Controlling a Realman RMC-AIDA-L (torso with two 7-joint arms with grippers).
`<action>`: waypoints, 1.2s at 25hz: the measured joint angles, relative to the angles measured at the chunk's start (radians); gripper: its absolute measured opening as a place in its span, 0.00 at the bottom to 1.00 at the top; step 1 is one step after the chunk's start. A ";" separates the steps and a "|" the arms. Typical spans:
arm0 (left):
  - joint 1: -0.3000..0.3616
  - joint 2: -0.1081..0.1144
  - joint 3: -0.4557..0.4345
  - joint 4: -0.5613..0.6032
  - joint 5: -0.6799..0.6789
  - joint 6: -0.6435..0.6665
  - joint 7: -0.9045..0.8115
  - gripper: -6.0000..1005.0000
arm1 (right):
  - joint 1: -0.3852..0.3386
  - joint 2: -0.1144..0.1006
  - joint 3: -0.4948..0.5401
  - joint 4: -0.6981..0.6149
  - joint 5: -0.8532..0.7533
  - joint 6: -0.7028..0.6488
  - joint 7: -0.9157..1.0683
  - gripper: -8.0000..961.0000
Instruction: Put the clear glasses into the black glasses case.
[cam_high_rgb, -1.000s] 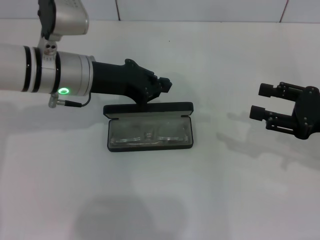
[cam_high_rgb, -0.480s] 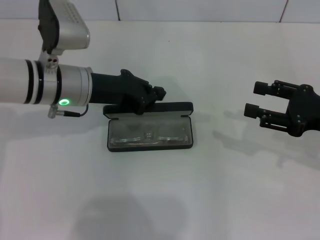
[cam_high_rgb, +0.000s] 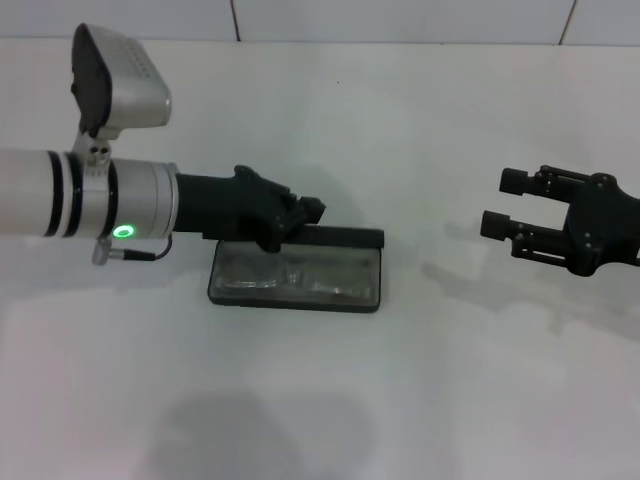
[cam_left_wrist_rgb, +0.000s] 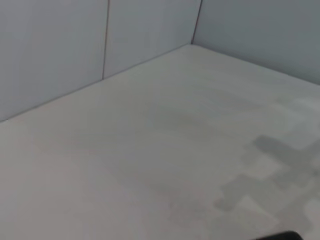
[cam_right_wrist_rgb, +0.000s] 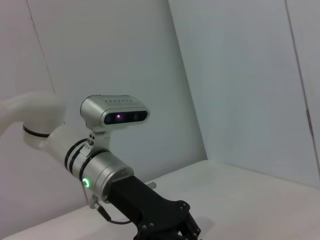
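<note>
The black glasses case (cam_high_rgb: 296, 278) lies open on the white table (cam_high_rgb: 400, 400), a slim dark rectangle with rounded corners. The clear glasses (cam_high_rgb: 295, 275) rest inside its tray — colourless, showing only as pale glints and faint lens outlines against the lining. The lid (cam_high_rgb: 340, 238) shows as a narrow dark strip along the case's far edge, standing nearly upright; no lettering can be made out on it.

The left gripper (cam_high_rgb: 300, 212) sits at the far-left part of the case, on the lid, and covers that corner; its fingers are nearly closed. The left wrist view shows only bare table and wall.

The right gripper (cam_high_rgb: 500, 203) hovers well to the right of the case, fingers spread apart and holding nothing — its arm is cut off by the picture's edge.
</note>
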 joint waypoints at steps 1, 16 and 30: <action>0.007 0.000 0.000 -0.002 -0.010 0.000 0.004 0.07 | 0.003 0.000 0.000 0.005 0.000 0.001 0.000 0.71; 0.091 -0.001 0.000 -0.059 -0.098 0.001 0.069 0.08 | 0.025 0.002 -0.001 0.026 -0.007 0.011 0.000 0.71; 0.162 0.004 -0.002 0.056 -0.303 0.147 0.109 0.09 | 0.035 0.003 -0.001 0.026 -0.011 0.012 0.000 0.71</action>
